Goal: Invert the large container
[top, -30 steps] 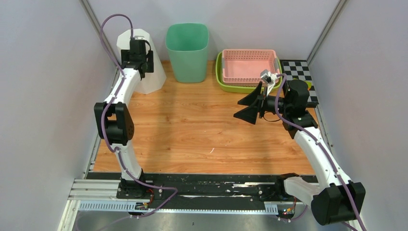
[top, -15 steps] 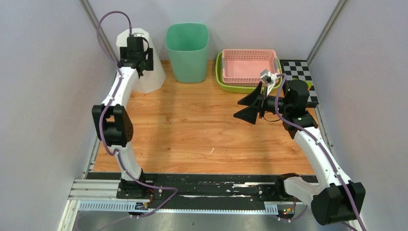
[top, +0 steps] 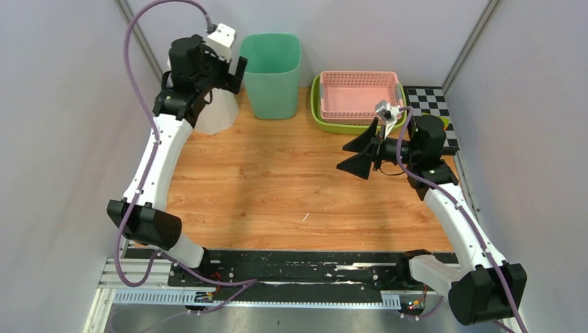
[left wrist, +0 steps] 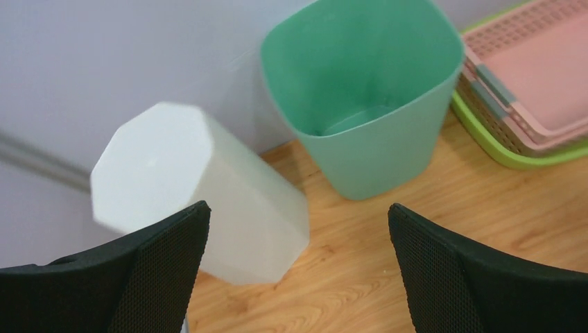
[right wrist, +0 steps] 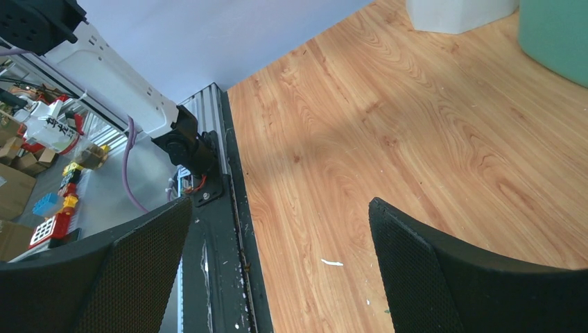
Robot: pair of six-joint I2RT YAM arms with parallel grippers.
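Left gripper hangs open above the white container at the back-left corner.

From overhead: the white container (top: 216, 115) stands on the tabletop (top: 277, 187) against the back wall, long axis upright, just beside a green bin (top: 270, 69). The left gripper (top: 223, 80), jaws spread and holding nothing, hovers over it. It is far nearer than the right gripper (top: 357, 154), which is also spread and empty, well apart near a pink basket (top: 359, 94). From the left wrist: the container shows a closed octagonal top, above and left of the jaw gap, so I judge it already mouth-down; the bin's mouth is up. From the right wrist: bare wood between spread jaws. No readable labels anywhere.
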